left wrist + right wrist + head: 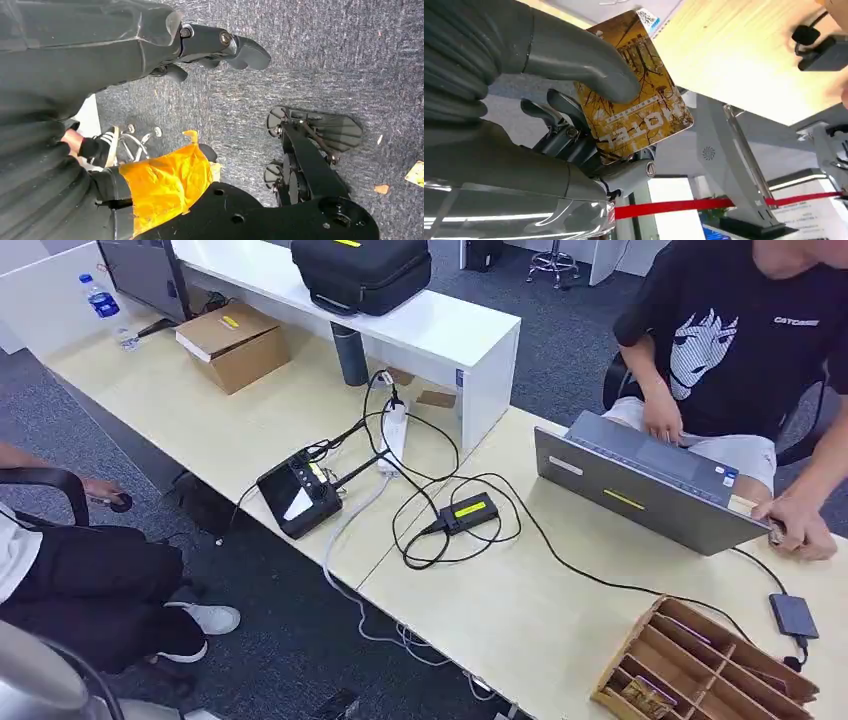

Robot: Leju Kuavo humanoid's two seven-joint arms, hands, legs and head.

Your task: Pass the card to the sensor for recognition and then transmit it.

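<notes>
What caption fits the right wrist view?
Right hand pinches a gold hotel card below the table edge.

Setting was an office or lab workroom. Long pale desk (560, 630) on grey carpet (290, 640), carrying a laptop (640, 485) in use by a seated person (730, 330), a power strip (393, 435) with cables, cardboard box (232, 343), water bottle (100, 297).
</notes>
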